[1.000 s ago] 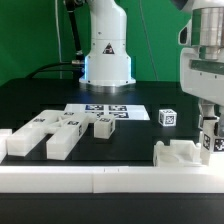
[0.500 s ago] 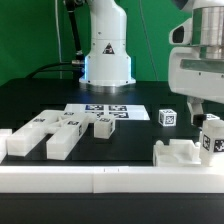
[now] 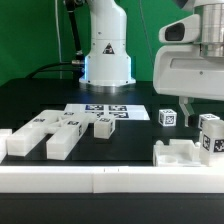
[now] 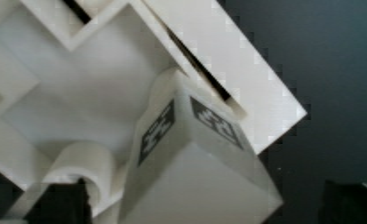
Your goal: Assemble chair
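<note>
An upright white chair post point(image 3: 210, 136) with a square tag stands at the right end of a white chair part point(image 3: 180, 154), at the exterior view's right. My gripper point(image 3: 204, 108) hangs just above the post, open, its fingers clear of it. In the wrist view the tagged post point(image 4: 194, 135) rises between my dark fingertips point(image 4: 48, 204), with the gripper point(image 4: 201, 206) holding nothing. Loose chair slabs point(image 3: 46, 135), a small block point(image 3: 102, 127) and a tagged cube point(image 3: 167, 117) lie further to the exterior view's left.
The marker board point(image 3: 95, 110) lies flat behind the loose parts. A long white border rail point(image 3: 100, 181) runs along the front edge. The arm's base point(image 3: 106, 55) stands at the back in front of a green backdrop.
The gripper opened and let go of the post. The post stays standing on the chair part.
</note>
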Controlling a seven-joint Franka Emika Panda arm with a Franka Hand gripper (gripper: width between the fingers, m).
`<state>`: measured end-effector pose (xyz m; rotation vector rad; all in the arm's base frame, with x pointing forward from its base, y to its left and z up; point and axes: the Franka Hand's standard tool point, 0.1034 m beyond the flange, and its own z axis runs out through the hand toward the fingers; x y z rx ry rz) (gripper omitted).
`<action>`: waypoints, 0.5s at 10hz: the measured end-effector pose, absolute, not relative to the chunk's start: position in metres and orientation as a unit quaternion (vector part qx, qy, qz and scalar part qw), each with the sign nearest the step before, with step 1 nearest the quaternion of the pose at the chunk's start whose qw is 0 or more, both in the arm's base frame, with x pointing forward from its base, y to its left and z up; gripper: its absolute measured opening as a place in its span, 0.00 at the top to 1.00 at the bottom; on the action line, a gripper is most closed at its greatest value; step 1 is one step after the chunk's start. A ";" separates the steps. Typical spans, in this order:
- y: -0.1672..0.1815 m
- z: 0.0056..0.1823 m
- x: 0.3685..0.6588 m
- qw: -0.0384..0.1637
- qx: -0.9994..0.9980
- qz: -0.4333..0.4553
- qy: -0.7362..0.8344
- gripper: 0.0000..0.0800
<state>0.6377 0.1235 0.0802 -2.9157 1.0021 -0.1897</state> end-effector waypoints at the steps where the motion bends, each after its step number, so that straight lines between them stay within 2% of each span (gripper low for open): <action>1: 0.124 0.080 0.638 0.024 -0.958 -0.063 0.279 0.19; 5: 0.124 0.081 0.638 0.015 -0.986 -0.066 0.154 0.19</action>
